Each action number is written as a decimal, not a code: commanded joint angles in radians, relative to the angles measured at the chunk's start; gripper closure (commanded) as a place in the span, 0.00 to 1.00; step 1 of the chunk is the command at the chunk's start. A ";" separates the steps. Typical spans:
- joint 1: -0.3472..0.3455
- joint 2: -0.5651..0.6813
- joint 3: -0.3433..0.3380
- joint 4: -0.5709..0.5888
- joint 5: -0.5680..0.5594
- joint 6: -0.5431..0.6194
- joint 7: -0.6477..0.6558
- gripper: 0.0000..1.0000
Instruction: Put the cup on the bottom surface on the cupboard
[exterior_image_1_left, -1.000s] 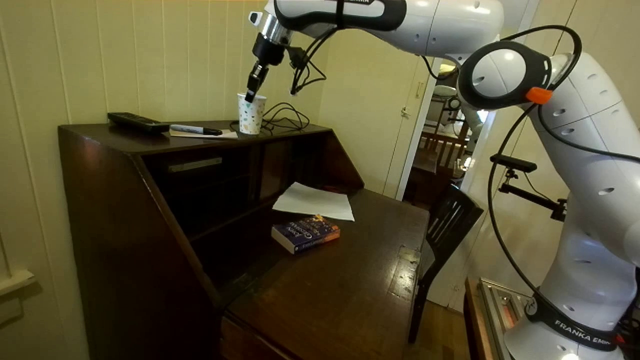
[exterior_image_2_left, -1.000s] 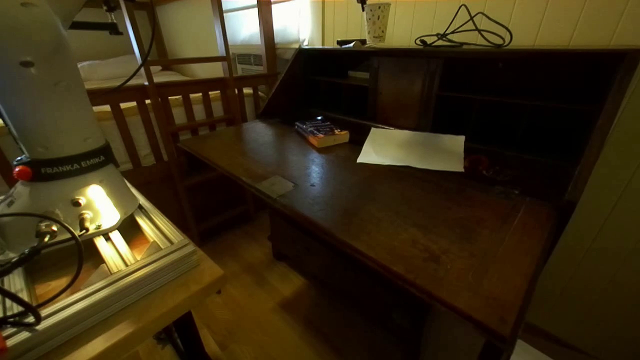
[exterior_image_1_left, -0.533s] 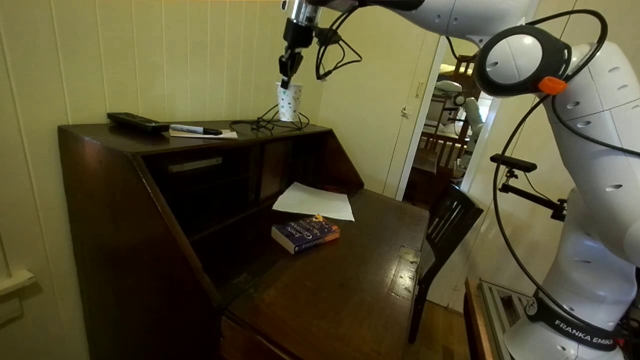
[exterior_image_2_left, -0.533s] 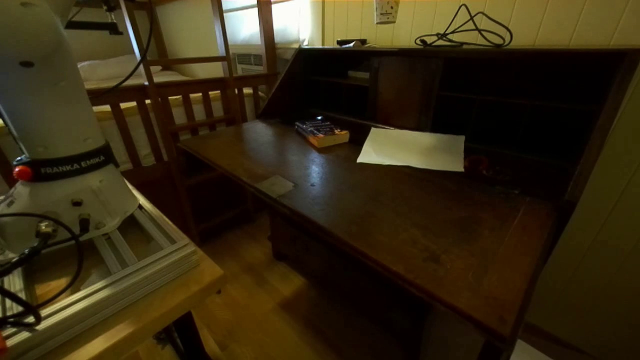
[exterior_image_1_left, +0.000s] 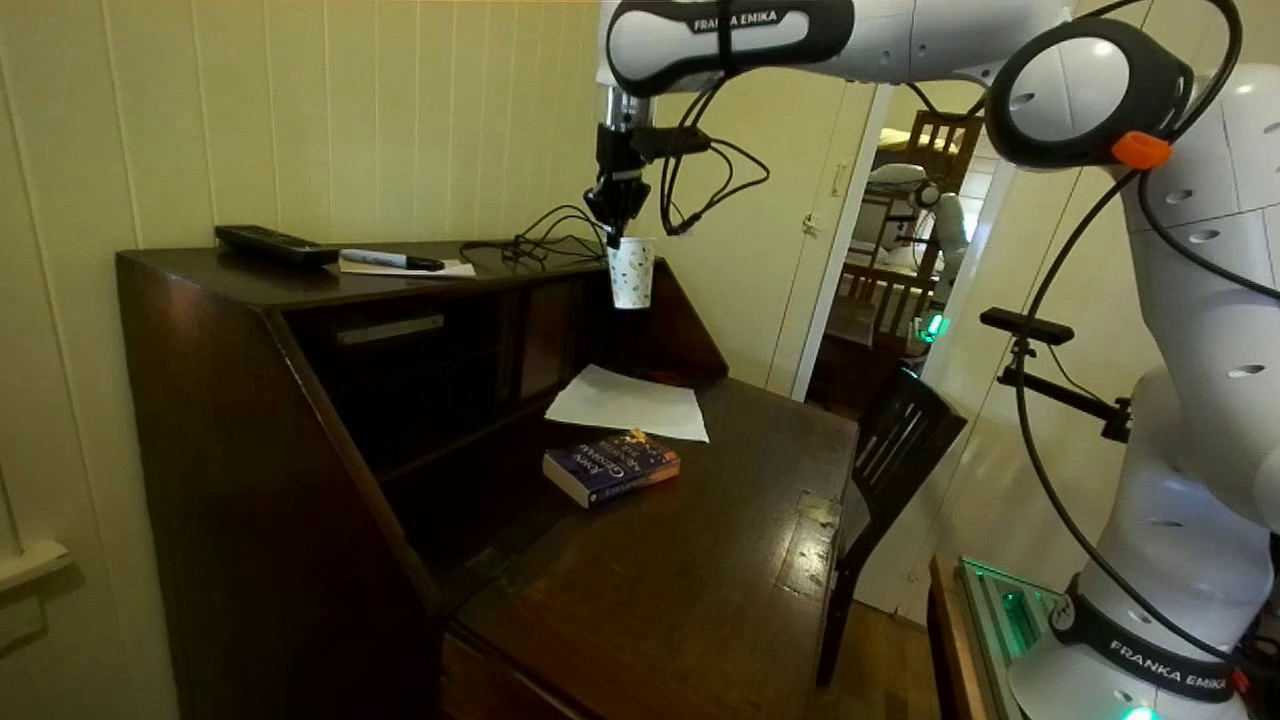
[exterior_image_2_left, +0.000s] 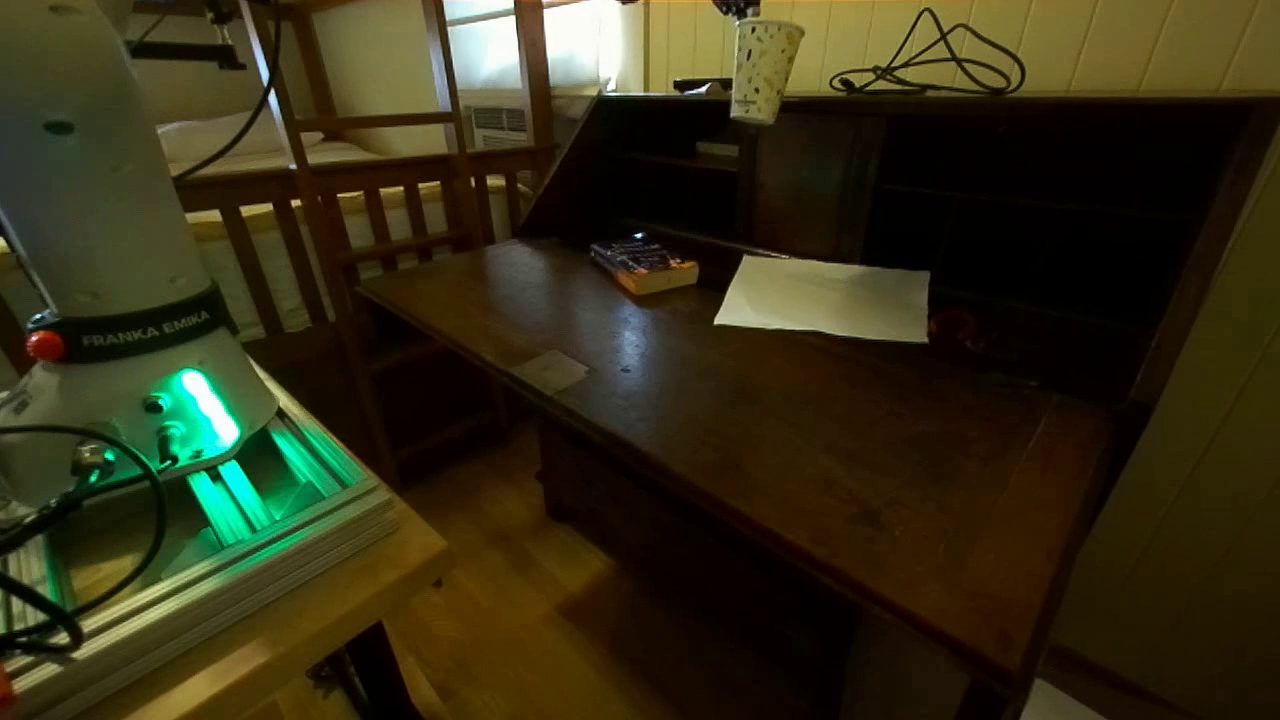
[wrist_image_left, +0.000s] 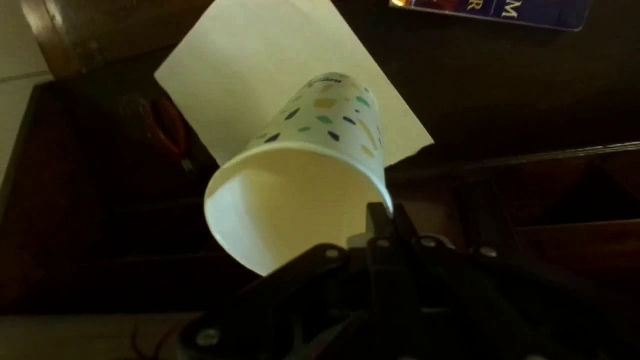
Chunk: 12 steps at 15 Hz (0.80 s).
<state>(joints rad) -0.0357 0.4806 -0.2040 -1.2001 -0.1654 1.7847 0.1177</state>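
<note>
Fingers (wrist_image_left: 378, 220) pinch cup (exterior_image_1_left: 632, 276) by rim; cup hangs, slightly tilted, well above counter (exterior_image_2_left: 760, 420). Best lower gently, level base, avoid book (exterior_image_1_left: 611, 467) and paper (exterior_image_1_left: 632, 402), release only once base rests.

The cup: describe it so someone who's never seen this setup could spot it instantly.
Find the large dark wooden cupboard. Above its desk leaf, the gripper holds the cup by its rim. It is white, tapered and open-topped, speckled with coloured flecks, unlike the plain white paper on the leaf.
</note>
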 joint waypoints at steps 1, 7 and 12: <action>0.001 -0.100 -0.006 -0.247 0.048 0.091 0.155 0.99; 0.015 -0.084 -0.010 -0.208 -0.033 0.116 0.306 0.99; -0.004 -0.066 -0.049 -0.270 -0.064 0.182 0.549 0.99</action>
<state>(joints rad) -0.0341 0.4209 -0.2250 -1.4055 -0.2011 1.9241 0.5354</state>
